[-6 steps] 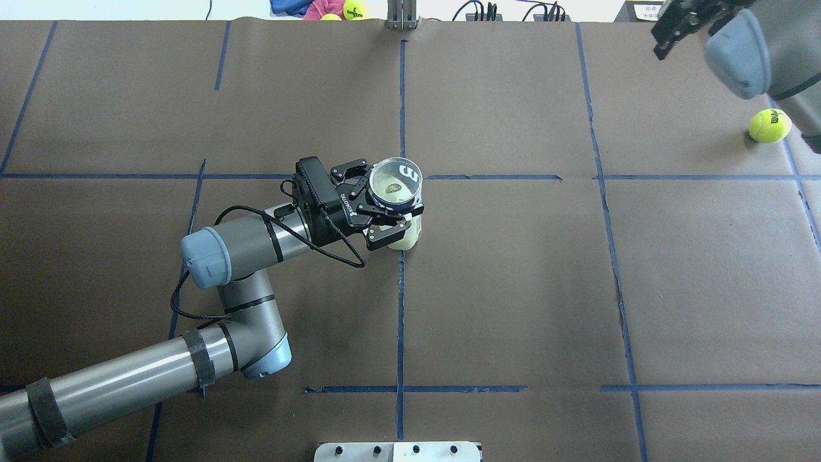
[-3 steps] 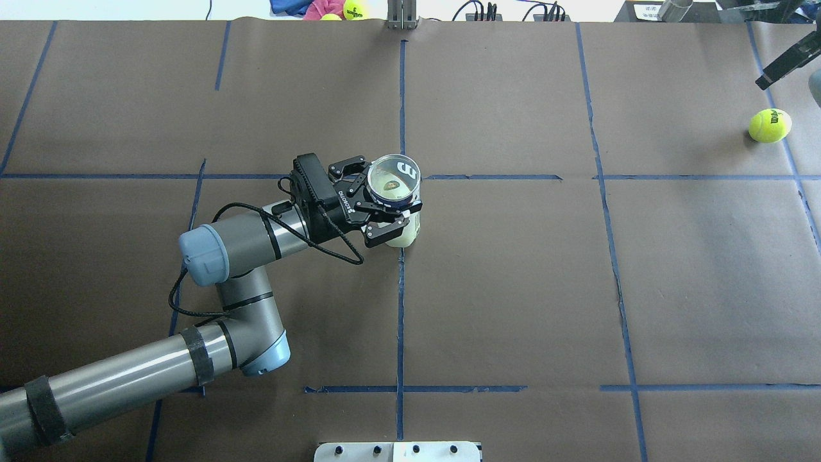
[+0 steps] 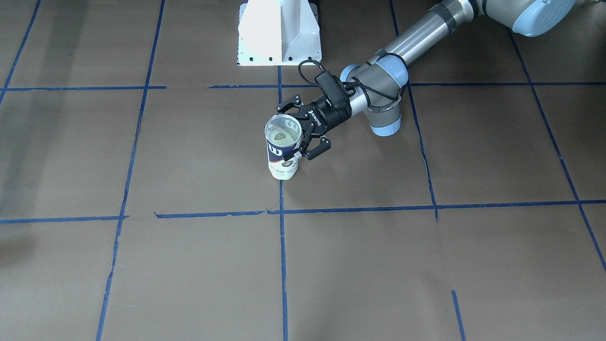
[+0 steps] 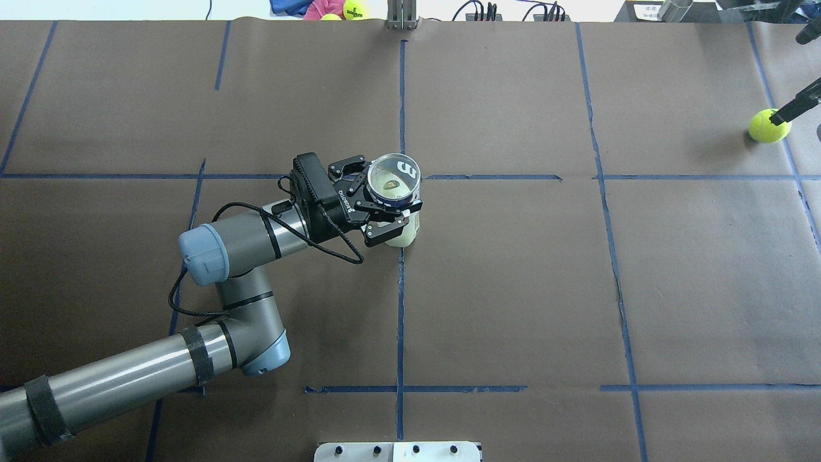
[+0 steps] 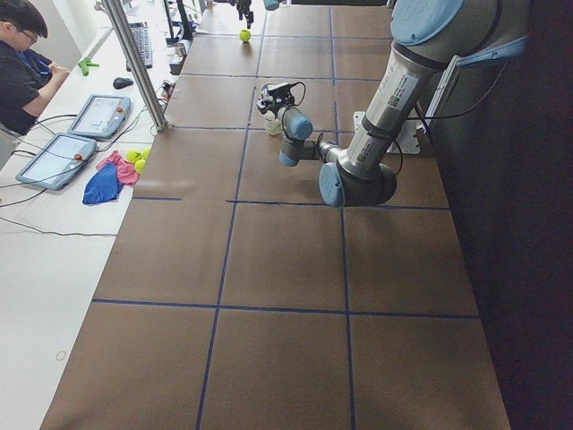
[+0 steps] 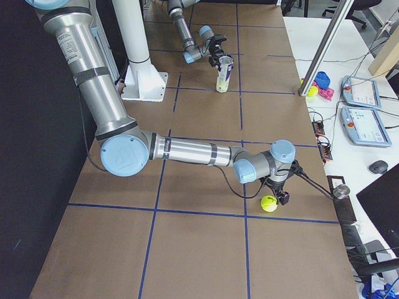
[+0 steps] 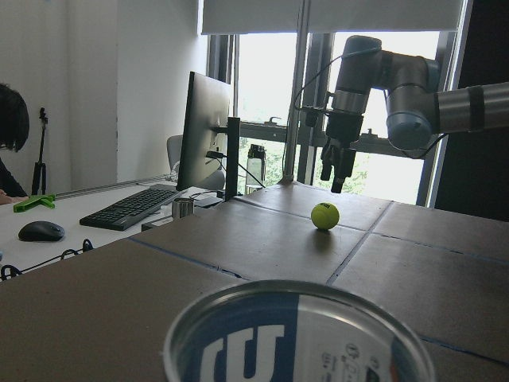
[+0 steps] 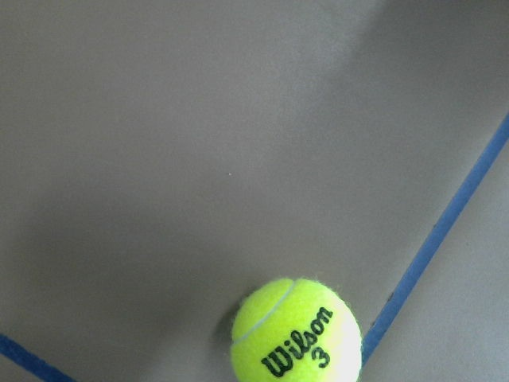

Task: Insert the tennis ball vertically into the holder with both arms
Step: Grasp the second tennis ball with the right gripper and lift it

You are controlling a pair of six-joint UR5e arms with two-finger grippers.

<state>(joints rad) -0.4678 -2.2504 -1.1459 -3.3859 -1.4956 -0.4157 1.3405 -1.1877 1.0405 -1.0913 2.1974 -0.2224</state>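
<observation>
The holder (image 4: 404, 172), a clear tube with a navy and white label, stands upright near the table's middle; it also shows in the front view (image 3: 282, 156). My left gripper (image 4: 390, 202) is shut on the holder's upper part from the side (image 3: 298, 133). The tennis ball (image 4: 764, 130) lies on the table at the far right, "Wilson 3" print up in the right wrist view (image 8: 296, 333). My right gripper (image 7: 334, 169) hangs fingers down just above and beside the ball (image 7: 324, 216), open and empty. In the overhead view only its fingers (image 4: 794, 106) show at the edge.
The white robot pedestal (image 3: 279, 33) stands at the robot's side of the table. Spare balls and cloths (image 4: 330, 8) lie beyond the far edge. A metal post (image 5: 134, 63), tablets and an operator (image 5: 22, 54) are along that side. Blue tape lines cross the brown table.
My right arm has swung out toward the right edge and down, so a finger now lies over the ball in the overhead view. The left gripper and holder have barely moved.
</observation>
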